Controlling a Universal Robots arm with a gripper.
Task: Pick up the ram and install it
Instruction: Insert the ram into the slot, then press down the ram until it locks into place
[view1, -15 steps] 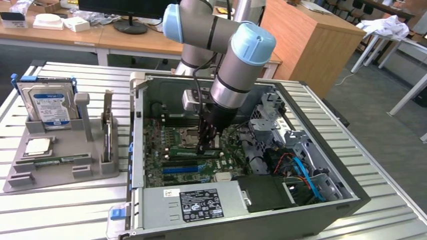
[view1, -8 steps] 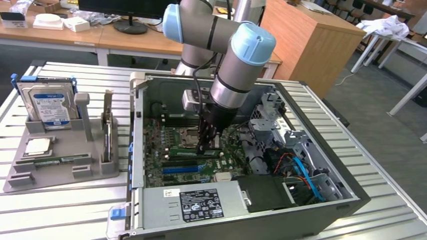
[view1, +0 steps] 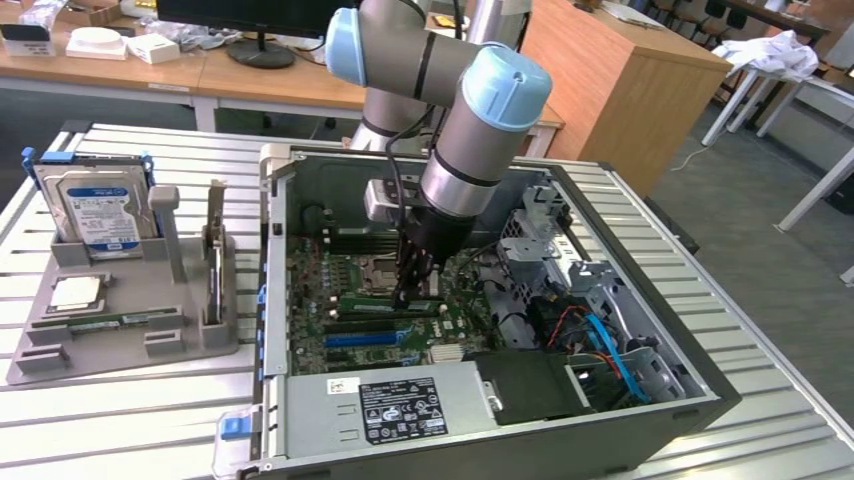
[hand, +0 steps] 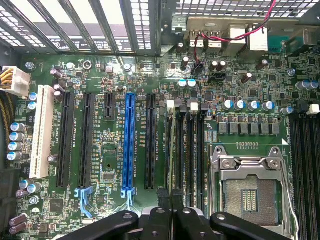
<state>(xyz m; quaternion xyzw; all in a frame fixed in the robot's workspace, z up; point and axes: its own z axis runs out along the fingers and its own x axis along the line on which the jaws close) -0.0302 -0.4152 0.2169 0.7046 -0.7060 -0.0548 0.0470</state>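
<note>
My gripper (view1: 416, 286) reaches down into the open computer case (view1: 694, 395), over the motherboard's memory slots. In the wrist view the gripper (hand: 172, 200) is shut, with its two dark fingertips (hand: 165, 196) pressed together. The ram (hand: 170, 145) appears edge-on as a thin greenish strip. It runs from between the fingertips along the memory slot nearest the long black expansion slots. In the exterior view the ram (view1: 380, 303) is a green stick lying along the board directly below the gripper. How deep it sits in the slot I cannot tell.
An empty CPU socket (hand: 250, 190) lies beside the memory slots, and a blue expansion slot (hand: 131, 140) on the other side. The power supply (view1: 400, 405) fills the case's near end. On the exterior view's left, a grey holder (view1: 120, 350) carries a blue-labelled hard drive (view1: 100, 215) and a CPU chip (view1: 78, 293).
</note>
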